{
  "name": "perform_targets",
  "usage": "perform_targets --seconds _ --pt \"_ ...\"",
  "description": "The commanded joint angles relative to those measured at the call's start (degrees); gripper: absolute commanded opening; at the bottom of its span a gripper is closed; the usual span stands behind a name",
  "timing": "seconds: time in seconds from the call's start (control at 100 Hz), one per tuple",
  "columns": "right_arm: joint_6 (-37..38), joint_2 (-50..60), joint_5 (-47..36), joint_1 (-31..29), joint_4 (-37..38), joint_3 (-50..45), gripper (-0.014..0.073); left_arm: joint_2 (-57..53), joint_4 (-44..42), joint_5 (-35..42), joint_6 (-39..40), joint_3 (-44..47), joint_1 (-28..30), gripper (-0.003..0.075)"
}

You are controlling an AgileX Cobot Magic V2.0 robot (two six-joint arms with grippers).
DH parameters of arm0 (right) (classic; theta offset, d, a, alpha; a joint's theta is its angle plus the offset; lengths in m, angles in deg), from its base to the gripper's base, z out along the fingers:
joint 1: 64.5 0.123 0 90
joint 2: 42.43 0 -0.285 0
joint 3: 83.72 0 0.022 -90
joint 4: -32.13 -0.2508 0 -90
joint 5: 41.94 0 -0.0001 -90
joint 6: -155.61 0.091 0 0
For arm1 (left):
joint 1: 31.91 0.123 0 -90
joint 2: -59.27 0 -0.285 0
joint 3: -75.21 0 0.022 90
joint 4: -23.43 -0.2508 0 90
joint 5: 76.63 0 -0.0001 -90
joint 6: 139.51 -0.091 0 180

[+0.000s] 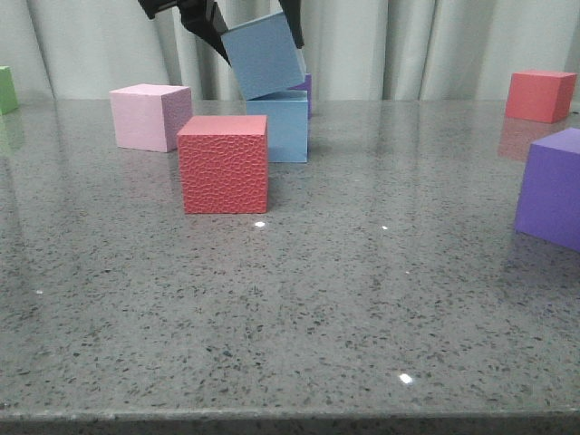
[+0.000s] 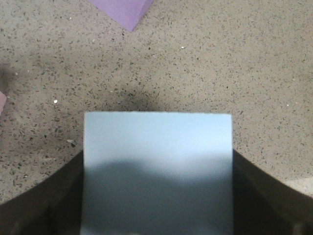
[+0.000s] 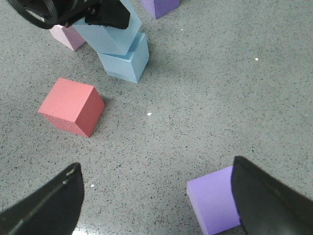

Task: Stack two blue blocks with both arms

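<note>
Blue blocks sit toward the far middle of the speckled grey bench, which fills nearly everything you can see from the front. One purple cube stands at the right edge of the bench, close to the camera, and shows again between the right gripper's fingers in the right wrist view. Nearer the middle, a red cube with a pebbled front face stands just ahead of the stack, with a pink cube behind it to the left. The lower blue block rests flat on the bench, partly hidden behind the red cube. The upper blue block is tilted, its lower edge resting on or right at the top of the lower one, and the left gripper is clamped on it from above, a black finger on each side. The right gripper hangs well back from the stack with its fingers spread wide and nothing between them. A second red cube stands far off at the back right, another purple cube peeks out behind the stack, and a green cube shows at the far left edge.
</note>
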Motion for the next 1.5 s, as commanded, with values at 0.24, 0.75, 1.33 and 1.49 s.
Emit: perform_targets --seconds 0.24,0.75,1.33,1.49 --pt "-0.8 1.0 -3.0 0.0 1.3 1.2 0.061 -3.5 0.1 3.8 0.7 -1.9 -0.5 0.0442" --pt "-0.8 1.0 -2.9 0.0 1.3 1.2 0.061 -3.8 0.8 1.6 0.6 -5.9 -0.5 0.0559" --pt "-0.8 9.8 -9.3 0.0 5.0 -4.8 0.061 -8.9 -6.5 -6.2 -10.2 -11.8 -7.8 0.0524" --pt "-0.8 14.9 -11.2 0.0 5.2 -8.9 0.061 -12.0 -11.0 -8.9 -12.9 -11.8 -11.5 0.0463"
